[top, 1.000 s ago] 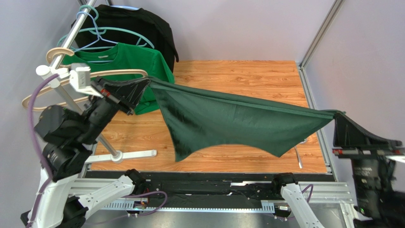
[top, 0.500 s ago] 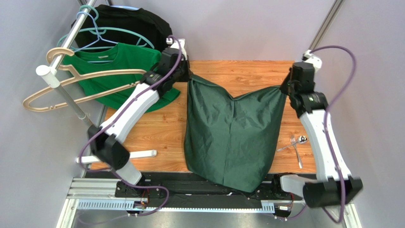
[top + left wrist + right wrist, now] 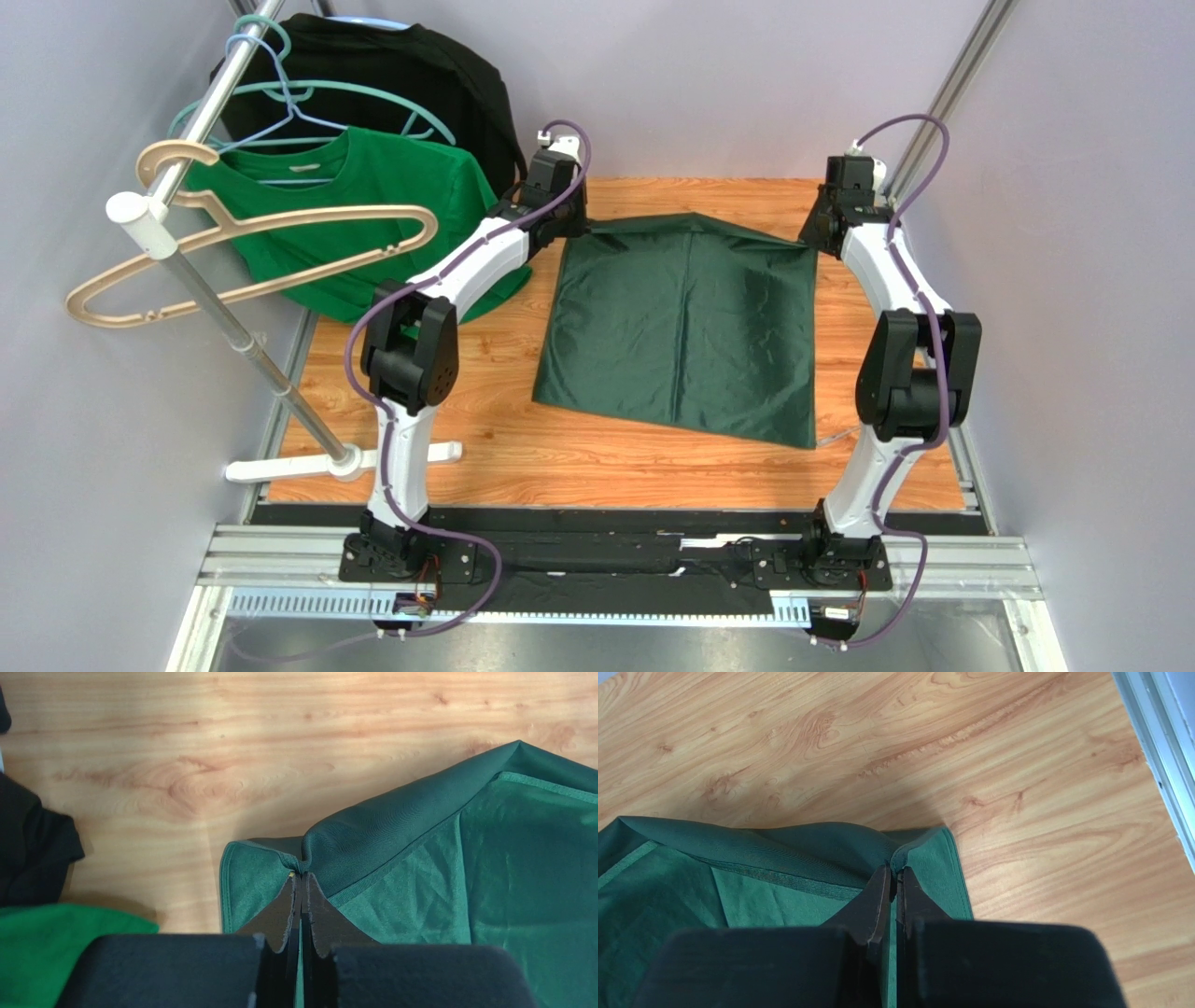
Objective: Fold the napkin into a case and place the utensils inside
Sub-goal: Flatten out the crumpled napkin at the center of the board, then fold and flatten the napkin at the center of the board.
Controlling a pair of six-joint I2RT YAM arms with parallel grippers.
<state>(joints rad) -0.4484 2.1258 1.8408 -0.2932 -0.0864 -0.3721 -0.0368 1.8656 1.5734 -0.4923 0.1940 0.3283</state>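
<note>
1. Fingers first: your left fingers [image 3: 284, 913] are pressed together on one far corner of the napkin [image 3: 435, 854], and the dark green cloth bunches into a small pinch at their tips.
2. Your right fingers [image 3: 873, 906] are clamped the same way on the other far corner. A hemmed edge is folded over just beside them.
3. Around each grip you can see bare wood of the counter [image 3: 659, 462]. A shadow lies under the pinched cloth on both sides.
4. From above, both your arms reach to the far side of the counter, the left at the napkin's far left corner and the right at its far right corner.
5. The napkin lies spread in a rough square between the two arms. Its far edge runs nearly straight from grip to grip, and its near edge lies slanted on the wood.
6. Beyond your left arm, a brighter green T-shirt [image 3: 379, 182] and a black garment [image 3: 421, 70] hang from a rack [image 3: 211, 280]. The T-shirt's hem is close to your left forearm.
</note>
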